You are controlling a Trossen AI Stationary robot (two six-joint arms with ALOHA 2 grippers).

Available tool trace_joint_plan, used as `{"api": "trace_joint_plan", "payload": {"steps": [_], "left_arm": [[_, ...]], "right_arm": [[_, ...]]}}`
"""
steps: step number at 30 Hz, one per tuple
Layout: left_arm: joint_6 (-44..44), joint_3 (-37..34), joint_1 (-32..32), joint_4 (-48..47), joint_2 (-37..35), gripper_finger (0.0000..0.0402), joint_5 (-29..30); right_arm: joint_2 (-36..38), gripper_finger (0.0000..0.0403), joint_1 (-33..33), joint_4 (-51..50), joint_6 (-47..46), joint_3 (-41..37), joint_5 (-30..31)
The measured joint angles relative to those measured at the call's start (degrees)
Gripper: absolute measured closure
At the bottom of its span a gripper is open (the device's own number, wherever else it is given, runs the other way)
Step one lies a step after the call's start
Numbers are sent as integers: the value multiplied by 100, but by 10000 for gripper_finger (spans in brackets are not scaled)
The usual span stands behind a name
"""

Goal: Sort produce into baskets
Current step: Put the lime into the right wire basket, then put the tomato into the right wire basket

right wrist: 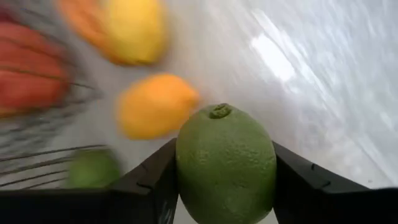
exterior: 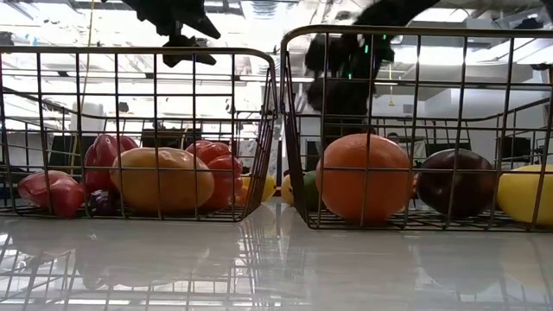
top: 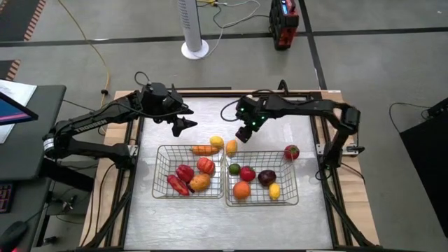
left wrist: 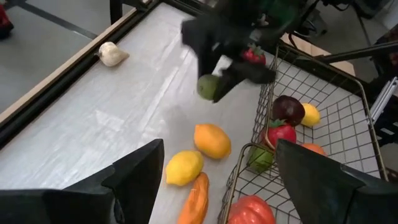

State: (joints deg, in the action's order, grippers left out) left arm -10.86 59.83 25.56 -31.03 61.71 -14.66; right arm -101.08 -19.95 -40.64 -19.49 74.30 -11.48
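My right gripper (top: 244,134) is shut on a green lime (right wrist: 225,165) above the table, just beyond the gap between the two wire baskets. The left basket (top: 162,175) holds red and orange produce. The right basket (top: 290,192) holds an orange, a maroon fruit, a red, a green and a yellow one. A carrot (top: 204,149), a lemon (top: 217,142) and an orange fruit (top: 231,147) lie on the table by the baskets' far rims. My left gripper (top: 183,126) is open and empty, above the table beyond the left basket. My right gripper pinches the lime by its two opposite sides (right wrist: 186,168) between its two fingers. The lime's stem end (right wrist: 219,111) points away from the wrist. In the left wrist view the lime (left wrist: 208,87) hangs below the fingers, clear of the table.
A red fruit (top: 291,152) lies on the table beyond the right basket's far right corner. A whitish garlic (left wrist: 112,54) lies near the table's far rail. There is bare tabletop in front of the baskets (exterior: 276,268).
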Motion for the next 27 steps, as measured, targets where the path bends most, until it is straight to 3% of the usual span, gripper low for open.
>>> {"api": "trace_joint_plan", "payload": {"steps": [9,17,22,27], "left_arm": [[32,0,0,11,0,109,0],[163,0,4,116,0,109,11],[163,0,4,114,0,109,-11],[146,-2,3,129,0,109,-12]], "right_arm": [[1125,171,1053,-246,286,326,-640],[1182,112,1981,-1828,-210,321,-508],[1266,70,1999,-2546,-744,317,-158],[1630,60,1624,-2578,-1038,324,551]]}}
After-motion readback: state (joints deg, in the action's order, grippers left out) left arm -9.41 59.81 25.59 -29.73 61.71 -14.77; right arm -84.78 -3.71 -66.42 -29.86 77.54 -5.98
